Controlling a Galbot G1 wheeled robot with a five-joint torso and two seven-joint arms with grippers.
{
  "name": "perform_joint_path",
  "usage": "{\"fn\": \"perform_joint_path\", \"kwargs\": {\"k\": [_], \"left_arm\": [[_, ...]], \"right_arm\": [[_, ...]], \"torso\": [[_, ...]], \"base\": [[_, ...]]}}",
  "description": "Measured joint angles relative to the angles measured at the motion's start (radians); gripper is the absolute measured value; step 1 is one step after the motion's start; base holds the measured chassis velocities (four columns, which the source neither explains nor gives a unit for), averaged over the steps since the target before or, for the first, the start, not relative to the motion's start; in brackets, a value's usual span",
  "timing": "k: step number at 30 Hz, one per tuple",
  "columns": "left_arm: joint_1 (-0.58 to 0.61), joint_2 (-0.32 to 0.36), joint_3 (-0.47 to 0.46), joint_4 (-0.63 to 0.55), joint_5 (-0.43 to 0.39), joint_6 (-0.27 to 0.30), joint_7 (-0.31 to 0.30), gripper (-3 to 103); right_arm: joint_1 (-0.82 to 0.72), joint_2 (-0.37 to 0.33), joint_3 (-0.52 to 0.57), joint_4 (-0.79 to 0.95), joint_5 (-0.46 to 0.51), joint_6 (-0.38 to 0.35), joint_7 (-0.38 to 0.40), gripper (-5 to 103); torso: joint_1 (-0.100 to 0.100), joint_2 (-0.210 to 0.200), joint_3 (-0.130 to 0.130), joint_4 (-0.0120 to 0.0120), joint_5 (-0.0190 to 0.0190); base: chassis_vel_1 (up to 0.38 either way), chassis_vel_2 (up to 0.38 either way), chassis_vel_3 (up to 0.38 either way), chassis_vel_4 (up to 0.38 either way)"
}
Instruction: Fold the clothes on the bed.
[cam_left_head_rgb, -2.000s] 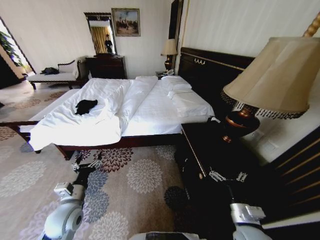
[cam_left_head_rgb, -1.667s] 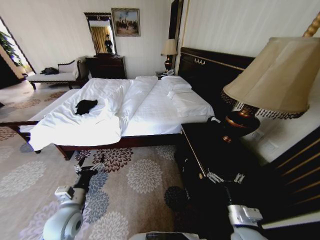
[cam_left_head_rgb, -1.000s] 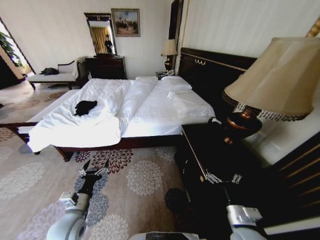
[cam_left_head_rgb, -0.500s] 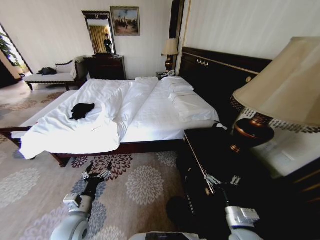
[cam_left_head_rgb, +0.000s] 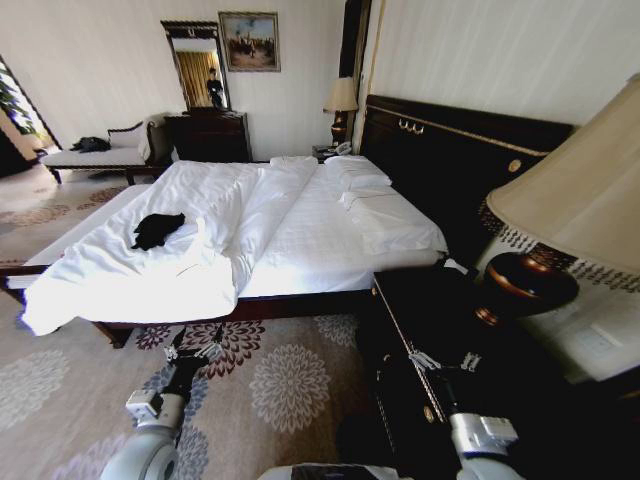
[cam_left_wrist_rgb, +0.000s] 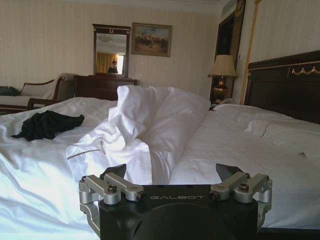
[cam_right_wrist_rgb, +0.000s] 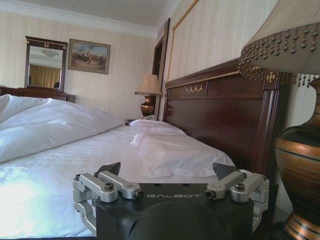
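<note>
- Head view: against two seconds ago, the whole scene has slid. The bed (cam_left_head_rgb: 300, 225) sits lower and wider, and the lamp (cam_left_head_rgb: 575, 215) has run partly off the right edge. We judge that our camera moved with the base, not the things. We are nearer the bed, but folding has not begun.
- Head view: the shirt (cam_left_head_rgb: 157, 228) lies crumpled on the duvet near the bed's foot, on our left, well apart from both grippers. Its long axis seems to run roughly along the bed, toward the pillows; we cannot tell collar from hem.
- Head view: the left gripper (cam_left_head_rgb: 193, 346) hangs over the carpet just short of the bed frame; the right gripper (cam_left_head_rgb: 442, 362) is over the dark nightstand (cam_left_head_rgb: 425, 300).
- Left wrist view: the left gripper (cam_left_wrist_rgb: 172, 172) has its fingers spread wide, holding nothing; the shirt (cam_left_wrist_rgb: 47, 124) lies far off on the duvet.
- Right wrist view: the right gripper (cam_right_wrist_rgb: 167, 170) is likewise spread wide and empty, facing the pillows (cam_right_wrist_rgb: 170, 147).
</note>
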Motion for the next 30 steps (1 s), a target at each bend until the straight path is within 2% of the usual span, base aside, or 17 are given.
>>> {"fn": "perform_joint_path", "kwargs": {"k": [30], "left_arm": [[0.013, -0.007, -0.007, -0.009, -0.021, 0.004, -0.009, 100]], "right_arm": [[-0.002, 0.006, -0.004, -0.005, -0.001, -0.044, 0.021, 100]], "torso": [[0.0, 0.0, 0.0, 0.0001, 0.0]], "base": [[-0.149, 0.16, 0.149, -0.168]]}}
